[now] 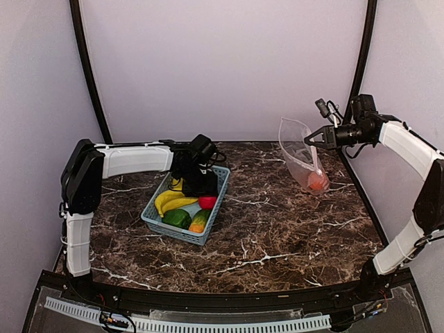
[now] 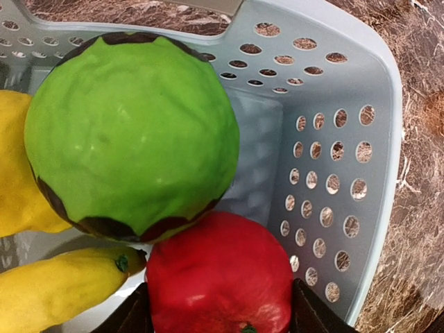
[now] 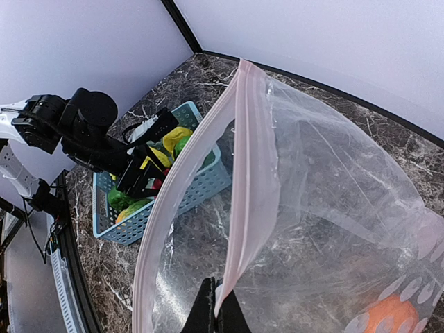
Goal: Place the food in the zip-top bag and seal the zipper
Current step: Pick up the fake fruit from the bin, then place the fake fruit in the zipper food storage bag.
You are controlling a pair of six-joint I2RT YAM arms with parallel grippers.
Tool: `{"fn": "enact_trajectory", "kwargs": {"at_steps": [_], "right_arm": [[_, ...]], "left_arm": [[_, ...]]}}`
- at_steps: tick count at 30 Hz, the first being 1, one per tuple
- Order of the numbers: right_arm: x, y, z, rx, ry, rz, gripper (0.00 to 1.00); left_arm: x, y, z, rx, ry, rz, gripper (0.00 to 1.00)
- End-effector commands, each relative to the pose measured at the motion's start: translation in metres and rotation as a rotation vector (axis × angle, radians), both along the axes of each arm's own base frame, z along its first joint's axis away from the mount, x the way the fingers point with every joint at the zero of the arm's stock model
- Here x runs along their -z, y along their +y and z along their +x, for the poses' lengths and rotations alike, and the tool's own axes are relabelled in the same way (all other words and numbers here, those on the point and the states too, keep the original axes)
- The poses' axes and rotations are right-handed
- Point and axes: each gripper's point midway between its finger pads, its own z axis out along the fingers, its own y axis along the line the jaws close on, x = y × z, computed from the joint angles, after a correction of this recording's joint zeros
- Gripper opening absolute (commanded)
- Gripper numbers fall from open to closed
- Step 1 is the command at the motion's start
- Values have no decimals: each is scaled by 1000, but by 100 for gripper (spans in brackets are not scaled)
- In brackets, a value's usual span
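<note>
Closest to the left wrist lens, a pink-red ball (image 2: 218, 277) is seen midway along a long side wall of a light blue basket (image 2: 326, 159). It is bracketed by the dark fingers (image 2: 128, 320) of the left end effector (image 2: 220, 318). The jaws stand apart, one on each side of the ball and seemingly against it; whether a firm hold has been made cannot be told. A striped green melon (image 2: 132, 132) touches the ball on its far side, and a banana (image 2: 55, 291) lies beside them. The ball is glossy, smooth and round, so slipping is judged a risk unless it is clamped across its widest part.

From the right wrist, the right end effector (image 3: 216, 313) is seen pinched closed on the pale pink zipper (image 3: 243, 173) of the zip-top bag (image 3: 333, 208). By this strip the mouth is held up and gaping. The film is clear and crinkled, and one orange (image 3: 388, 312) lies at the bottom of the bag.

From above, the bag is shown at the right rear of the table (image 1: 277, 229), well apart from the basket at left centre, where a green pepper (image 1: 177, 218) also lies. The step in hand is judged to be the pick of the ball. A lift clear of the melon and the basket wall is called for next, then a carry across to the open mouth. Sealing is not yet begun.
</note>
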Motion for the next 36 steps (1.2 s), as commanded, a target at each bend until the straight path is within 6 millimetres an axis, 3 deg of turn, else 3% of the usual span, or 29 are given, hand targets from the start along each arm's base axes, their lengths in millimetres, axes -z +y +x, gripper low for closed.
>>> {"fn": "enact_trajectory", "kwargs": {"at_steps": [1,8,13,15,20,23,27,31,36], "right_arm": [[-6,2,-4,-10,-43,-4,0],[-4,5,-4,-17,-43,-18,0],[-2,14,-5,-38,-40,-36,0],[-1,20,-6,-55,-38,-45,0],[1,36,-9,-98,-34,-67,0],[-2,44,-10,-116,-43,-72,0],[-5,52,-12,-138,-40,-74,0],[-4,58,-14,-154,-29,-66,0],[-10,61,-14,-165,-26,-56,0]], "left_arm": [[-29,9,-7,30,-32,17,49],[-81,19,-5,47,-139,10,46],[-127,8,2,121,-290,-58,44],[-149,-4,4,183,-382,-96,43],[-226,-48,-5,329,-652,-275,39],[-269,-80,-22,434,-780,-399,39],[-307,-116,-46,555,-905,-538,38],[-324,-143,-47,594,-931,-615,37],[-317,-166,-35,593,-916,-628,35]]}}
